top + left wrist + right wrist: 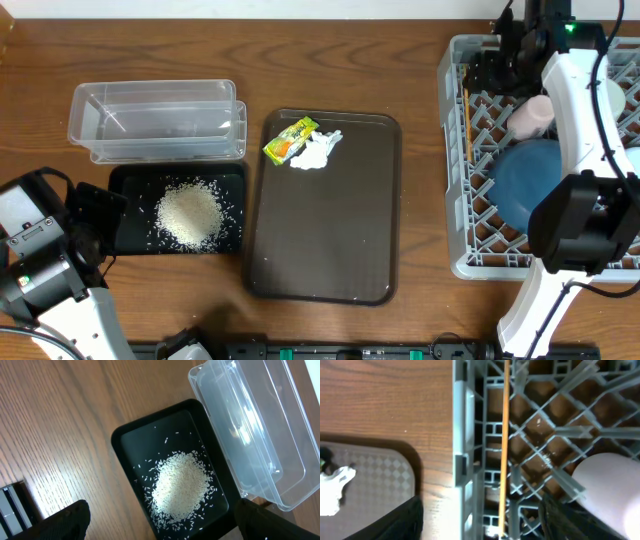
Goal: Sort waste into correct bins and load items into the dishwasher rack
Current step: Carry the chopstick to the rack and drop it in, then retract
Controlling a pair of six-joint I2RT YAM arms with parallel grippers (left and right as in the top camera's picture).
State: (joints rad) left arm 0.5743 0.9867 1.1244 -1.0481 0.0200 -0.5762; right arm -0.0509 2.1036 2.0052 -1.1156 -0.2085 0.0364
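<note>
The wooden desk [200, 40] carries everything. The grey dishwasher rack [450, 150] fills its right side and is the biggest thing on it. The brown serving tray [330, 240] lies in the middle, apart from the rack.

The clear tub [155, 120] sits at the far left with nothing in it. The black tray [130, 185] lies right alongside it on the near side. The wrist view shows their long edges meeting or overlapping; which one, I cannot tell.

The left tool [95, 212] is at the left end of the black tray. It is released, its fingers [75, 512] spread wide with nothing between them. The right tool [510, 50] is over the rack's far left corner. It is also released and bare, and its fingers [407, 520] stand well apart.

The dark-blue bowl [525, 180] rests inside the rack, partly hidden by the right arm. The pink cup [530, 117] lies on the lattice just behind it.

The heap of rice [188, 217] sits on the black tray, with loose grains scattered around it. The crumpled tissue [318, 150] and the yellow-green wrapper [290, 140] lie touching each other at the far left corner of the serving tray.

The wooden stick [467, 110] lies in the rack, parallel to its left wall and just inside it.
</note>
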